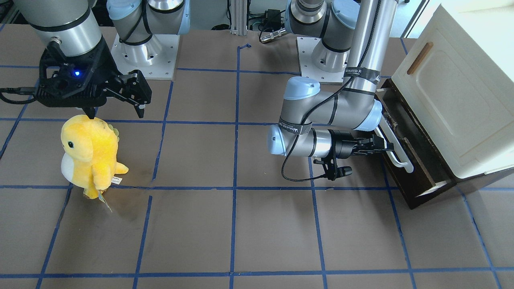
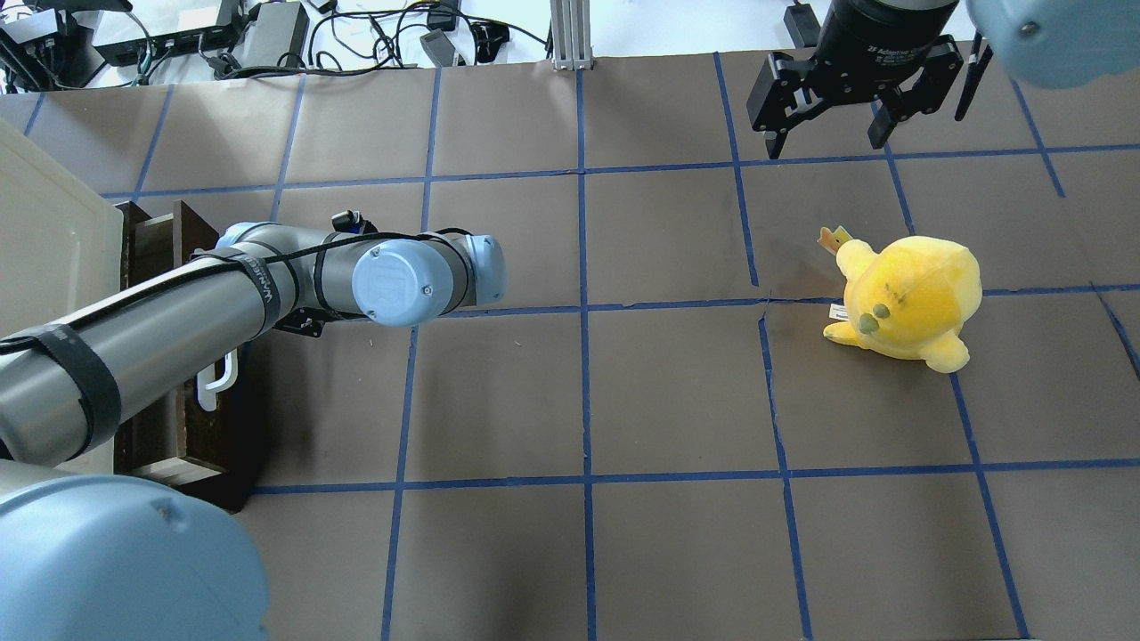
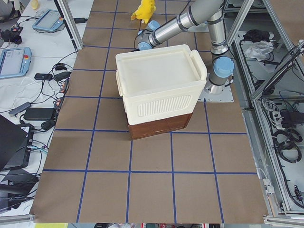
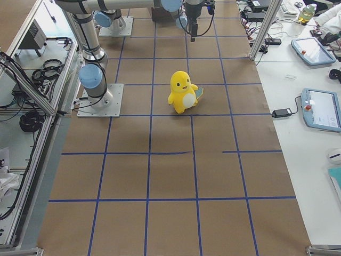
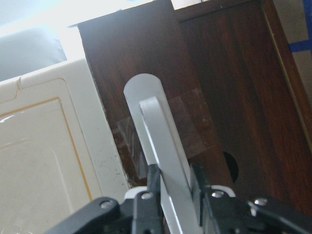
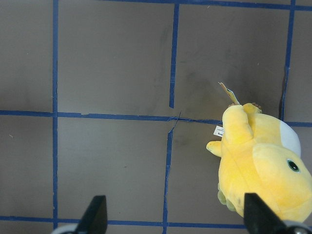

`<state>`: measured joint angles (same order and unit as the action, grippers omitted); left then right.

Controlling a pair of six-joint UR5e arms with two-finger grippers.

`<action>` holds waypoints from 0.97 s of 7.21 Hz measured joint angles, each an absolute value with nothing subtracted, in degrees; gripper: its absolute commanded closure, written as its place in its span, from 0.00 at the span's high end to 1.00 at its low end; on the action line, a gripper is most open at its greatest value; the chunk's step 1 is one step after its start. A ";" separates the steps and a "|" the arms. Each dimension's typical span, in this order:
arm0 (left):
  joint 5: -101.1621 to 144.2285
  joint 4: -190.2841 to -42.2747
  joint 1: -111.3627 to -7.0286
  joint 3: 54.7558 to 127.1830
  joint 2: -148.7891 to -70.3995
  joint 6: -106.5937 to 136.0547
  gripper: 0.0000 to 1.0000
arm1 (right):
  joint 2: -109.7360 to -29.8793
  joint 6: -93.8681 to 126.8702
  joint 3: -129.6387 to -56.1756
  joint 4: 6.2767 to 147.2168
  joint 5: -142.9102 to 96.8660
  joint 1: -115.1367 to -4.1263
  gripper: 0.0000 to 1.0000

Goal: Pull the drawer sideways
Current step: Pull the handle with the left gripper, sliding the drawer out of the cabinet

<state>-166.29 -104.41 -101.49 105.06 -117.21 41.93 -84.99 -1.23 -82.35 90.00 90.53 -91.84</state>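
One drawer [image 1: 421,166]: it sits at the bottom of the cream cabinet [image 1: 453,100], at the robot's left end of the table [image 1: 241,233]. It sticks out a little way, so a bit of its pale wood edge shows.
Front: dark brown wood. It looks hard and stiff and will not bend or squash.
White bar handle [image 1: 395,151]: long and smooth, and held a little off the front. This is the best place to hold. I think a grip near the middle is best, so the drawer slides straight and does not twist.
Weight: the drawer looks shallow, and I cannot see inside it. My guess is that it is light and slides easily.
Worry: if the drawer sticks, the whole cabinet may slide along with it.
Slip: the bar is smooth, so it could slide through the fingers. It needs a tight squeeze and a straight pull.
Left gripper [image 5: 174,195]: it lies on its side, with one finger on each side of the bar, squeezed onto it.
Right gripper [image 2: 825,142]: its fingers are wide apart and hold nothing. It hangs near the yellow plush toy [image 2: 908,298], well apart from the drawer.
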 measured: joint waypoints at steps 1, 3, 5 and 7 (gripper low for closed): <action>-166.29 -104.42 -101.88 105.06 -117.21 41.93 0.25 | -84.99 -1.23 -82.35 90.00 90.53 -91.85 1.00; -166.28 -104.42 -102.45 105.03 -117.15 41.82 0.25 | -84.99 -1.23 -82.35 90.00 90.53 -91.85 1.00; -166.13 -104.49 -103.81 104.62 -117.06 41.35 0.26 | -84.99 -1.23 -82.35 90.00 90.53 -91.85 1.00; -165.79 -104.66 -104.58 103.82 -117.12 41.03 0.25 | -84.99 -1.27 -82.35 90.00 90.53 -91.85 1.00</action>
<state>-165.79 -104.66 -104.58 103.82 -117.12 41.03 -84.99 -1.27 -82.35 90.00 90.53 -91.85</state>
